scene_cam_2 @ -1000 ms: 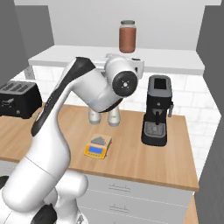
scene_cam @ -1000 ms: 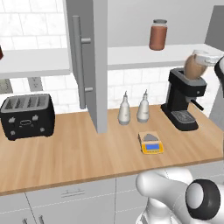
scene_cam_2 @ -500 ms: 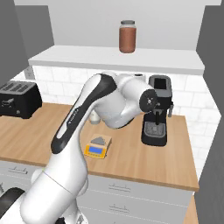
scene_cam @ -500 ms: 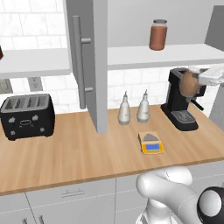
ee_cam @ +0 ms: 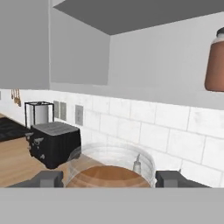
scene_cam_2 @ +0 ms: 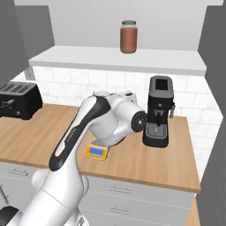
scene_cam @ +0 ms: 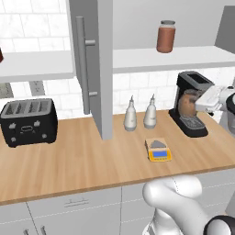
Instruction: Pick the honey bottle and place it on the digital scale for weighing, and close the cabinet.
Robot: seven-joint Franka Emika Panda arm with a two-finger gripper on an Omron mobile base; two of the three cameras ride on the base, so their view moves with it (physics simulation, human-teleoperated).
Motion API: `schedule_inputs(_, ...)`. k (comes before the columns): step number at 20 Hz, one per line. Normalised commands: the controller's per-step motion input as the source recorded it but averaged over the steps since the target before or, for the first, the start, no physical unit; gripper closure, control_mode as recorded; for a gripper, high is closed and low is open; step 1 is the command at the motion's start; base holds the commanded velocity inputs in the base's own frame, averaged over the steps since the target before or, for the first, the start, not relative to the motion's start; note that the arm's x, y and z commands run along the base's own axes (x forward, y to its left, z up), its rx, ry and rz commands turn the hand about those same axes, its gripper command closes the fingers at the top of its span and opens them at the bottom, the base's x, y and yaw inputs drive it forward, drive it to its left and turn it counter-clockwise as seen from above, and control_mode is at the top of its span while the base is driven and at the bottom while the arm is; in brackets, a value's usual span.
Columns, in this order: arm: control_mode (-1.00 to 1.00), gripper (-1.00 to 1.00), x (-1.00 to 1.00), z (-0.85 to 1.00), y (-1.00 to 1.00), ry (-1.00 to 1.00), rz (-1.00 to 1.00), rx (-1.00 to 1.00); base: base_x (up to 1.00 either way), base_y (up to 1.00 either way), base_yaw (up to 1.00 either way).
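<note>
One of your three jobs looks done: the honey bottle (scene_cam: 187, 103) is off the shelf and held in the gripper (scene_cam: 198, 103), whose fingers (ee_cam: 48, 179) sit on either side of its brown body in the hand view, closed on it rather than spread wide. You are carrying it in the air in front of the black coffee machine (scene_cam: 193, 109), well to the right of and above the digital scale (scene_cam: 158, 150). The scale's grey plate is bare, so the placing is yet to come; expect to bring the bottle left and down over the wooden counter (scene_cam: 82, 160) before you let go. After that the cabinet (scene_cam: 94, 64) remains: its grey door stands swung out, edge toward you, with the reddish jar (scene_cam: 166, 36) alone on the shelf.
</note>
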Motion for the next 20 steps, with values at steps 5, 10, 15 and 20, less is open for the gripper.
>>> schedule_inputs(5, -1.0, 1.0, 0.04, -0.56, 0.05, -0.09, 0.01, 0.02, 0.0, 0.0, 0.0)
schedule_inputs(10, -1.0, 1.0, 0.12, -0.44, 0.0, -0.04, 0.03, 0.03, 0.0, 0.0, 0.0)
schedule_inputs(15, -1.0, 1.0, 0.01, -0.32, 0.04, 0.0, 0.07, 0.0, 0.0, 0.0, 0.0)
schedule_inputs(20, -1.0, 1.0, 0.01, -0.43, 0.1, 0.02, 0.11, 0.0, 0.0, 0.0, 0.0)
